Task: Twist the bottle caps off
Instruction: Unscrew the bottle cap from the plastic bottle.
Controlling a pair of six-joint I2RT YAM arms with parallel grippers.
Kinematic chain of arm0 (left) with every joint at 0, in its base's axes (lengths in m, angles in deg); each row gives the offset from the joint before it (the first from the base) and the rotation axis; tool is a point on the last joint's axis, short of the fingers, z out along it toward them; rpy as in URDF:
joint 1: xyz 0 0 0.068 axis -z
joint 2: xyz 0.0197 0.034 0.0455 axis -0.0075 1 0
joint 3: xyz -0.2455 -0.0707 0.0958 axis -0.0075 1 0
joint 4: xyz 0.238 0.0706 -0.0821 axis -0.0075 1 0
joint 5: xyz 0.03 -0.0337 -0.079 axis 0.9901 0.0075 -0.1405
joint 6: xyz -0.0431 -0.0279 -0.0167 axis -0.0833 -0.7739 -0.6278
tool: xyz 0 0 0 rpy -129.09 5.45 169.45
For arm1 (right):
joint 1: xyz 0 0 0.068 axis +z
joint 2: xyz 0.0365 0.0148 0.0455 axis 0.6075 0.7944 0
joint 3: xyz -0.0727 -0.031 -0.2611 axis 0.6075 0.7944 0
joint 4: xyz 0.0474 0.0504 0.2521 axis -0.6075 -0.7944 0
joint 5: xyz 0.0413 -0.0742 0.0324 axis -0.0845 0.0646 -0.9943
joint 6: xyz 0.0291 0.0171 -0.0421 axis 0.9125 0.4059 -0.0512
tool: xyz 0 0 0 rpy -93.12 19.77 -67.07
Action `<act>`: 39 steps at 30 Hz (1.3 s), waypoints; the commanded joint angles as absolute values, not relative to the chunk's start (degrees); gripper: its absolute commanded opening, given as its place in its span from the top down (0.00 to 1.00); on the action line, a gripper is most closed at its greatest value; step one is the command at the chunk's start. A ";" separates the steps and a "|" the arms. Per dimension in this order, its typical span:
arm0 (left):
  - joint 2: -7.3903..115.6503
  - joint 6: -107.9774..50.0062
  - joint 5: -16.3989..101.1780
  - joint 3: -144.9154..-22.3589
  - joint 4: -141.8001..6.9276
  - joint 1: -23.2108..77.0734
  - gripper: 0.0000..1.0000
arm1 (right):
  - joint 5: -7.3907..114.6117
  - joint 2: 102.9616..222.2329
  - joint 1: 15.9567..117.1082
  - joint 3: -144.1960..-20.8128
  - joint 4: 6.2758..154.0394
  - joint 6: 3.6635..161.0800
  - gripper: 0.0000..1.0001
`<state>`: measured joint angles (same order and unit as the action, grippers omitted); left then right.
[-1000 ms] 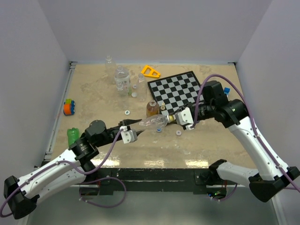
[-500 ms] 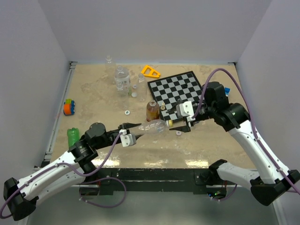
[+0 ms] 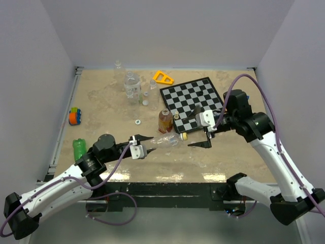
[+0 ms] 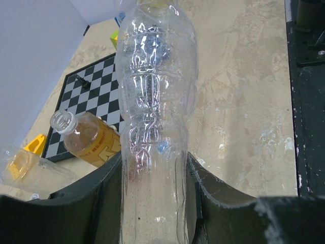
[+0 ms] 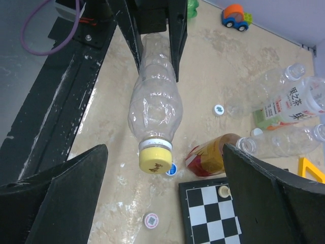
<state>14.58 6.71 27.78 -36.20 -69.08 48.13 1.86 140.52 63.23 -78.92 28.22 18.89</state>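
My left gripper [image 3: 151,143] [image 4: 155,163] is shut on the base of a clear bottle [image 3: 166,140] [image 4: 155,96] [image 5: 155,107], held level above the table. A yellow bottle cap [image 3: 184,135] [image 5: 155,158] sits on its neck, pointing at my right gripper [image 3: 187,133] [image 5: 165,148]. That gripper is open wide, its fingers [image 5: 66,195] standing either side of the cap without touching it. An amber bottle [image 3: 164,120] [image 4: 91,141] [image 5: 213,158] with a bare neck lies behind. Loose caps lie on the table: a blue one [image 5: 171,170] and a white one [image 5: 151,220].
A chessboard [image 3: 193,96] with a small piece [image 5: 223,191] lies at the back right. Clear bottles [image 3: 132,84] and a yellow triangle [image 3: 163,77] are at the back. A green bottle [image 3: 78,147] and a toy car [image 3: 75,116] sit at the left edge.
My right gripper has opened off the yellow cap and drawn back a little to the right. The left gripper has carried the bottle slightly nearer and lower, with the cap on it.
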 commanded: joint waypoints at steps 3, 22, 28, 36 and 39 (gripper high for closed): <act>15.11 4.22 25.08 -36.34 -73.94 48.24 1.00 | 0.87 143.13 63.51 -79.21 23.01 8.59 0.02; 15.55 4.47 27.53 -36.34 -72.02 48.24 1.00 | 7.11 142.78 66.24 -85.08 25.30 18.07 0.02; 10.02 8.17 32.71 -34.59 -68.32 48.33 1.00 | 2.81 142.51 60.70 -87.20 26.60 27.71 0.02; 7.29 8.26 35.53 -33.97 -69.20 48.33 1.00 | -1.85 143.92 57.45 -84.31 46.53 64.33 0.02; 7.11 8.17 35.89 -34.14 -69.46 48.24 1.00 | -1.85 143.39 57.44 -81.41 53.14 73.25 0.02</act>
<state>7.50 7.43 34.27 -34.01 -67.31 48.13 1.07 144.74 57.59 -84.15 40.07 52.29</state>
